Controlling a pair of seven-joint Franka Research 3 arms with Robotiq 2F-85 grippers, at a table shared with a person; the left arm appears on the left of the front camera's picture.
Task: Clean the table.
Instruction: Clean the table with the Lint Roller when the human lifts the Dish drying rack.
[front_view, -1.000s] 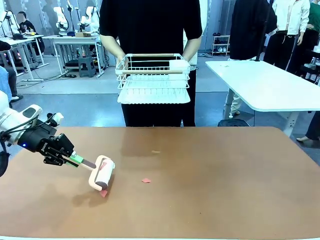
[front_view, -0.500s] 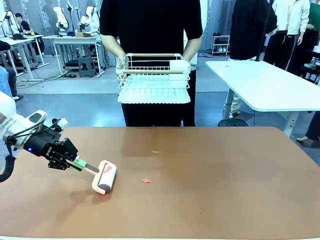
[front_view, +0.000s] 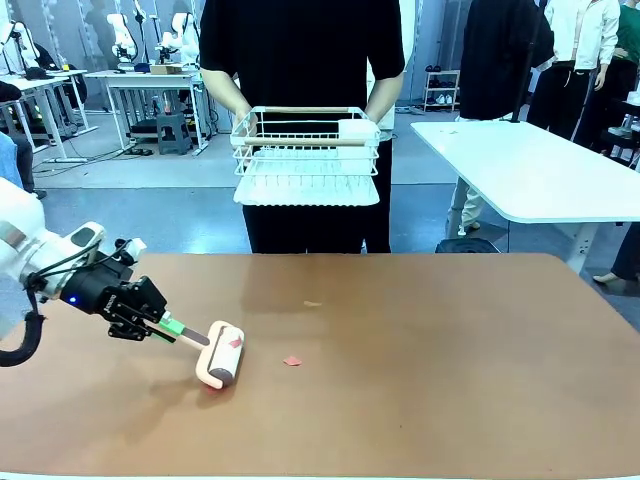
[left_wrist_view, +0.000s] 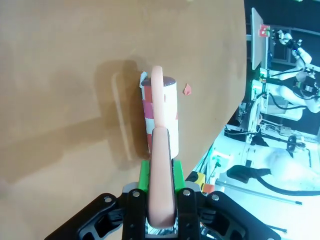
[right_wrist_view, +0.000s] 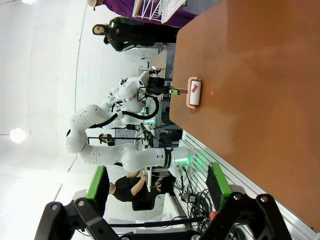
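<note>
The terracotta tabletop (front_view: 450, 390) spans the front view with its long axis running left to right, its far long edge toward a person who stands holding a white wire rack (front_view: 307, 155) in both hands. On the left part of the tabletop, the left gripper (front_view: 172, 326) reaches in low, its jaws clenched on the pale pink handle of a lint roller (front_view: 222, 355). The handle points away from the jaws toward the middle of the tabletop, and the roller's drum lies crosswise to it, resting on the surface with 1 end toward the person and the other toward the robot. In the left wrist view (left_wrist_view: 160, 172) the green pads press either side of the handle, which runs straight up the picture over the roller (left_wrist_view: 161, 107); red patches show on the drum's white sheet. 1 small red scrap (front_view: 292, 361) lies on the tabletop just right of the roller, apart from it, and a paler speck (front_view: 313, 304) lies farther toward the person. The right gripper (right_wrist_view: 157, 182) hangs off beyond the tabletop's right end with its jaws spread wide and nothing between them. A white-topped table (front_view: 530, 170) stands behind on the right.
</note>
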